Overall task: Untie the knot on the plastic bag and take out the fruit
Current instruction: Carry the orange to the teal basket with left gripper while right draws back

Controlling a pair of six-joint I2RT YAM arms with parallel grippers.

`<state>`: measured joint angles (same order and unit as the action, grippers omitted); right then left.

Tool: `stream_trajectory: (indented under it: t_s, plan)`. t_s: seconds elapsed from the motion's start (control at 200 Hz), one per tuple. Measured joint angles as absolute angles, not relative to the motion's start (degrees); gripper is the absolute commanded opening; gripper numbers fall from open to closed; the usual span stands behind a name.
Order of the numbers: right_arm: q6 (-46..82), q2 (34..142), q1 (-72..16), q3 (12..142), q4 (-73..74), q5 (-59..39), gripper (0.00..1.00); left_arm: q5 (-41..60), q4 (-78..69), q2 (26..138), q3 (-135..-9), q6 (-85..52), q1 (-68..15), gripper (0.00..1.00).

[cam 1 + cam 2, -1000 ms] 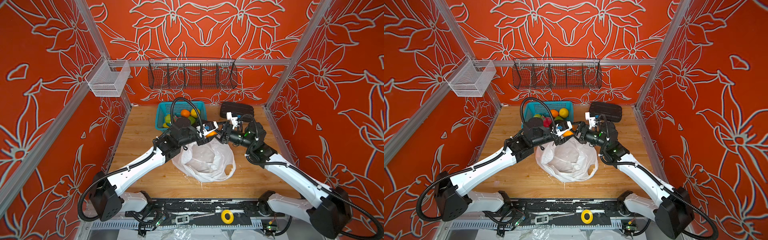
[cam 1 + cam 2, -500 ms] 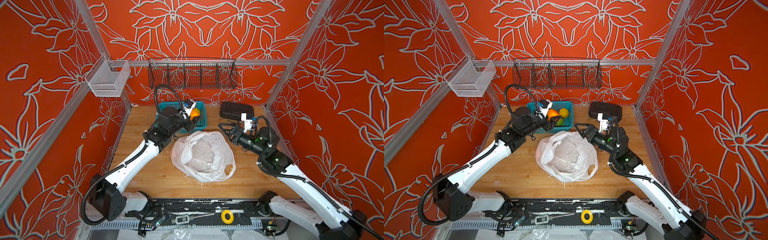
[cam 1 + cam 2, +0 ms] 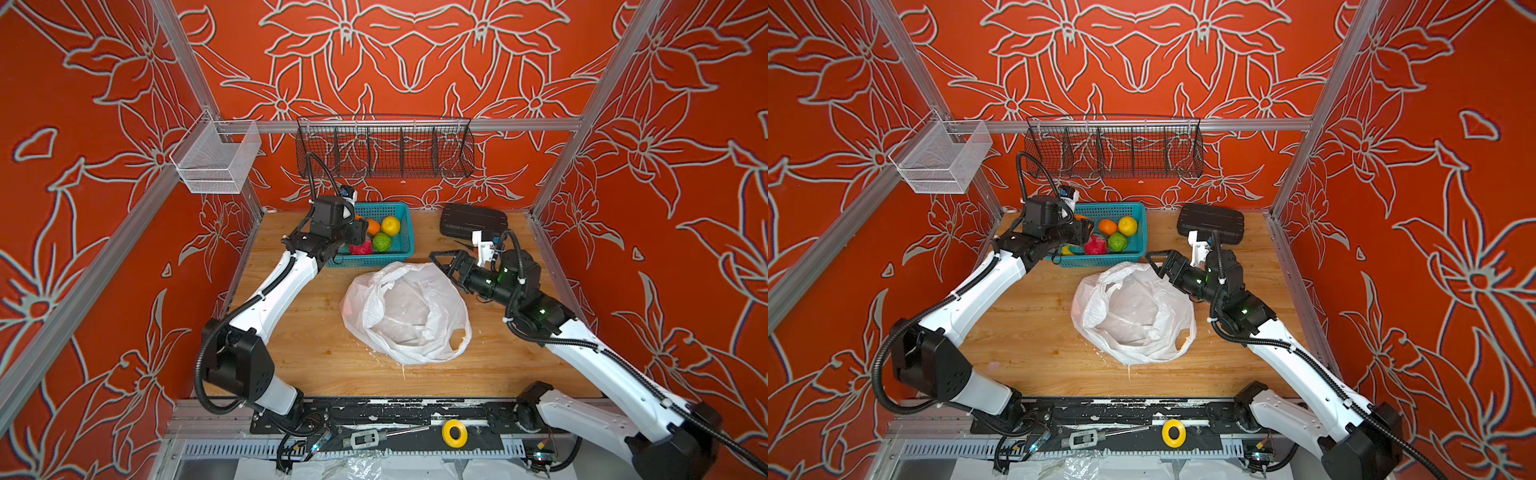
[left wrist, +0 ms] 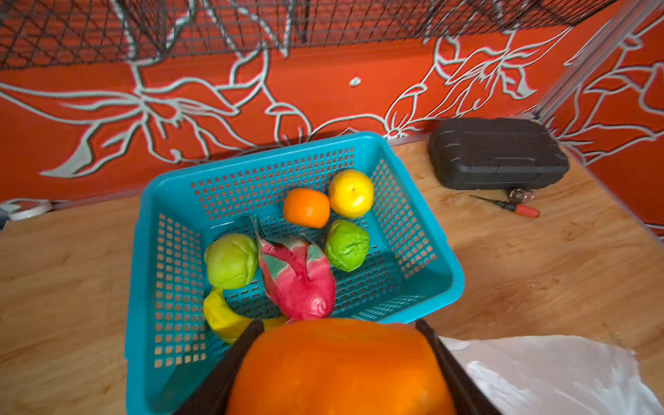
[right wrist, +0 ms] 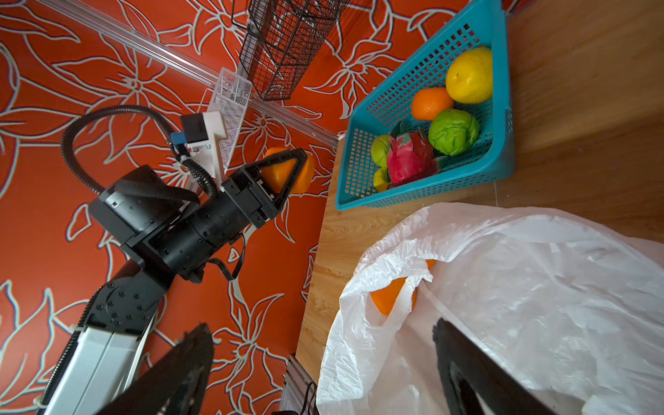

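Untying done; plastic bag (image 3: pixel 407 316) gaping. Left gripper (image 5: pixel 294 169) clenched on held orange (image 4: pixel 337 366) above part-filled teal basket (image 4: pixel 251 158); right gripper (image 3: pixel 441 266) released beside bag. Remaining inside: bagged orange (image 5: pixel 390 296).

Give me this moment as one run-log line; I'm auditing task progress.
left gripper: shut on orange, at teal basket | right gripper: open, beside plastic bag | plastic bag: open, second orange inside

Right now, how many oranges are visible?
3. One orange lies in the teal basket, a second orange is gripped in the left claw, a third orange sits inside the plastic bag near its opening. The bag may hide more.
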<state>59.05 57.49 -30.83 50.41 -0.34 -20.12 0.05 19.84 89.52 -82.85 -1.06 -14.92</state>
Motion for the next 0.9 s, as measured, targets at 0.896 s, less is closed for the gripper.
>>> stream_trajectory:
  t_s: [0.896]
  plan:
    - [58.6,61.1,-30.8,52.6,-1.1,-21.1,0.97,6.0,40.4,120.7,-104.2,1.7,-4.2,0.41]
